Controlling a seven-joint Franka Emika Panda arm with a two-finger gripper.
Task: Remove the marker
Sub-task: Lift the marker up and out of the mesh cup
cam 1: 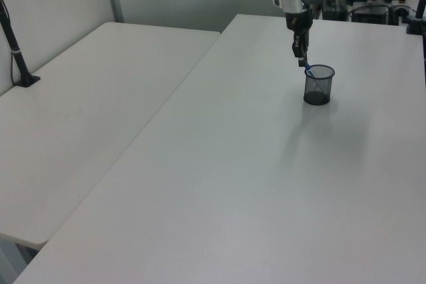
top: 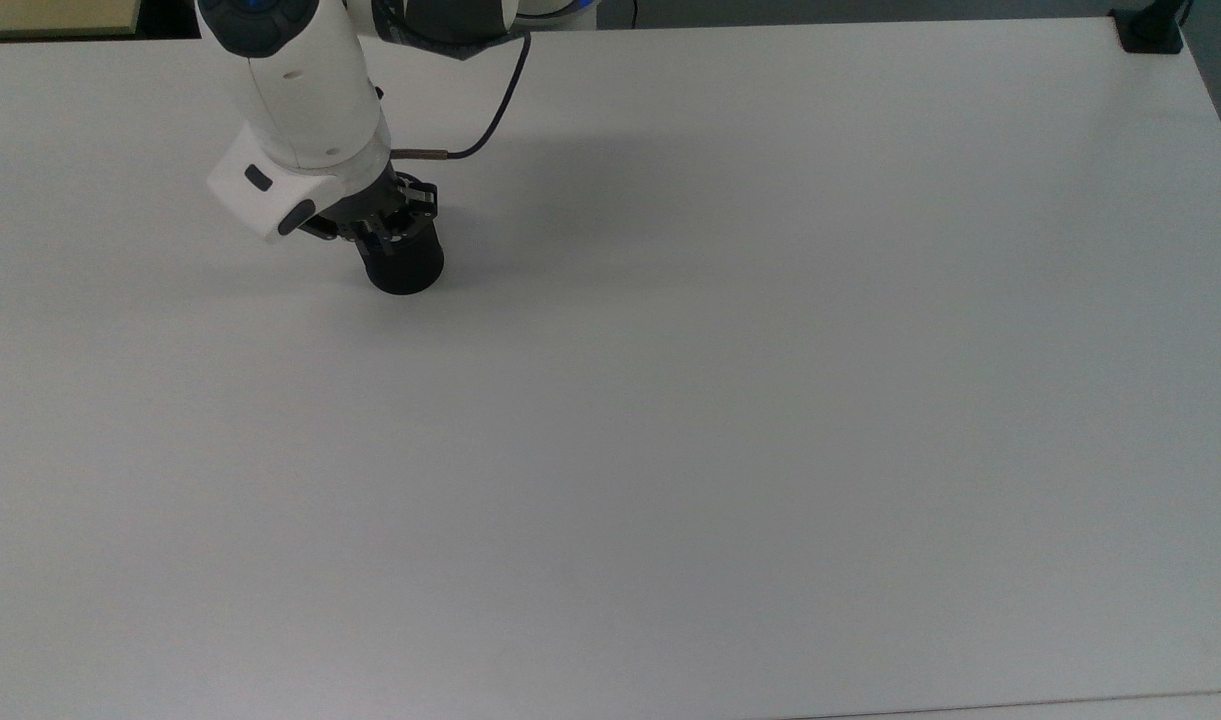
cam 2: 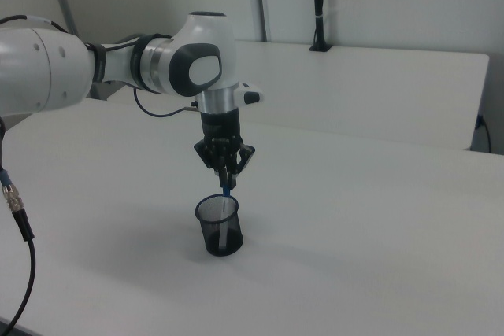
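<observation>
A black mesh cup (cam 2: pixel 218 230) stands on the white table (cam 2: pixel 378 241). The marker (cam 2: pixel 226 194) leans inside it, its white barrel showing through the mesh and its blue cap rising above the rim. My gripper (cam 2: pixel 227 181) points straight down over the cup, its fingers shut on the blue cap. In the left view the gripper (cam 1: pixel 303 59) hangs just above the cup's (cam 1: pixel 319 88) left rim, with the marker's blue cap (cam 1: pixel 309 71) under it. From the top view the gripper (top: pixel 385 228) covers the cup's (top: pixel 408 268) mouth.
A black cable (top: pixel 495 115) loops from the arm's wrist. A second white table (cam 1: pixel 80 111) stands to the left view's left, with a black clamp post (cam 1: pixel 20 64) on it. Another clamp (top: pixel 1150 30) sits at the top view's upper right corner.
</observation>
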